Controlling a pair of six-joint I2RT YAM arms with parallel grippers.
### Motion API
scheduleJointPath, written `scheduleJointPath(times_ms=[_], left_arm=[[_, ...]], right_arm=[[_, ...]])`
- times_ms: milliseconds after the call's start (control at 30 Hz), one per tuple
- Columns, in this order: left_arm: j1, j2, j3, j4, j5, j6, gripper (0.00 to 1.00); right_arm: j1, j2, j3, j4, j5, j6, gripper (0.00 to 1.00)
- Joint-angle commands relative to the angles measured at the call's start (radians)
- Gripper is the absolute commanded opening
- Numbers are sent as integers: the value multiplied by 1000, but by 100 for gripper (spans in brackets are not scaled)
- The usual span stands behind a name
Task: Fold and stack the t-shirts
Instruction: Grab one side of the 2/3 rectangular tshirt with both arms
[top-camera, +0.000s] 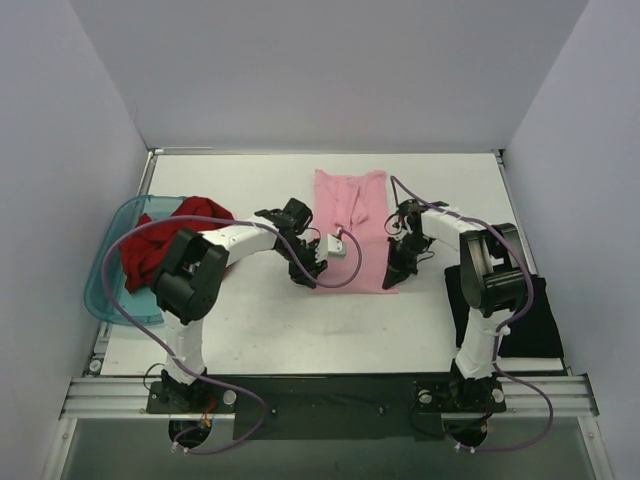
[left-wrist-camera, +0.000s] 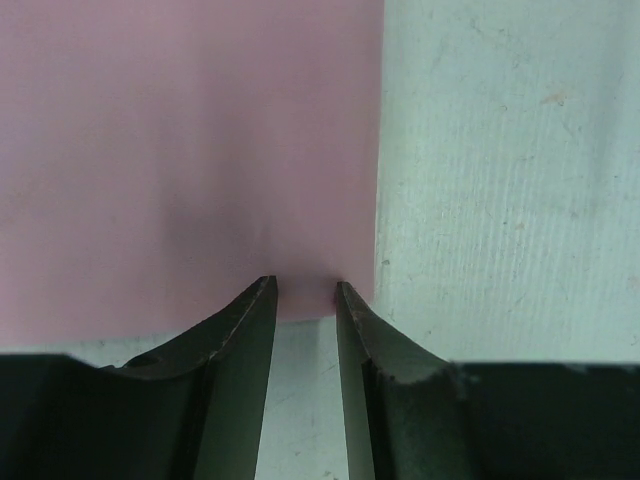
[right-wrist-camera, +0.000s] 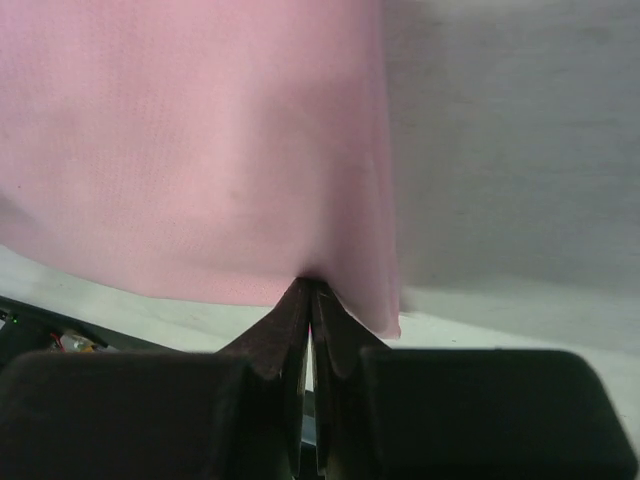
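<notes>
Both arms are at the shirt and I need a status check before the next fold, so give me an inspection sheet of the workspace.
Surface: white table, bare in front of the arms.
Job's things: light pink cloth t-shirt lying mid-table; dark red cloth t-shirt heaped in the bin; black cloth t-shirt flat at the right edge.
Clutter: translucent teal plastic bin at the left edge.
Grippers: left gripper open, tips at the pink hem; right gripper shut on the pink hem.
Cables: purple cable looping over the pink shirt.
Surroundings: plain pale walls on three sides; metal rail at the near edge.
</notes>
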Motion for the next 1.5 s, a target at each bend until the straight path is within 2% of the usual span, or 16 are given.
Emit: scheduleJointPath(times_ms=[0, 167, 233, 367, 433, 567, 667, 733, 767, 967, 1000, 1033, 1067, 1100, 1300, 1467], left_arm=[[-36, -51, -8, -40, -19, 209, 41], [-56, -111, -13, -175, -10, 323, 47], [-53, -142, 6, -205, 9, 342, 48], [-94, -166, 10, -210, -25, 424, 58], [-130, -162, -10, -149, -87, 432, 62], [-144, -129, -57, -3, -178, 391, 67], [-144, -91, -57, -1, -197, 408, 68], [-142, -79, -60, -10, -197, 411, 67], [-145, -73, -62, -21, -175, 412, 67], [-176, -66, -102, -44, -157, 371, 59], [-179, -65, -103, -36, -166, 366, 49], [-177, -66, -102, -32, -169, 345, 27], [-170, -68, -100, -25, -169, 336, 18], [-167, -77, -88, -31, -168, 317, 0], [-141, -174, -56, -212, -123, 308, 0], [-136, -305, -14, -557, -21, 359, 0]], right_arm=[[-17, -48, -29, -61, 105, -35, 0], [-31, -168, -15, -127, 101, -43, 1], [-40, -216, -28, -144, 122, -15, 9], [-77, -231, -61, -155, 168, 46, 37], [-80, -198, -55, -155, 164, 57, 42], [-72, -141, -51, -107, 160, 85, 46], [-71, -101, -55, -69, 121, 100, 46], [-71, -72, -66, -41, 105, 111, 45], [-71, -60, -75, -23, 99, 114, 40], [-77, -62, -126, 8, 67, 122, 10], [-79, -70, -136, 8, 64, 117, 5], [-83, -81, -143, 6, 58, 114, 0], [-86, -88, -149, -3, 44, 106, 0], [-88, -107, -152, -12, 38, 100, 0], [-63, -228, -181, -142, 3, 22, 0], [16, -403, -229, -369, -50, -50, 0]])
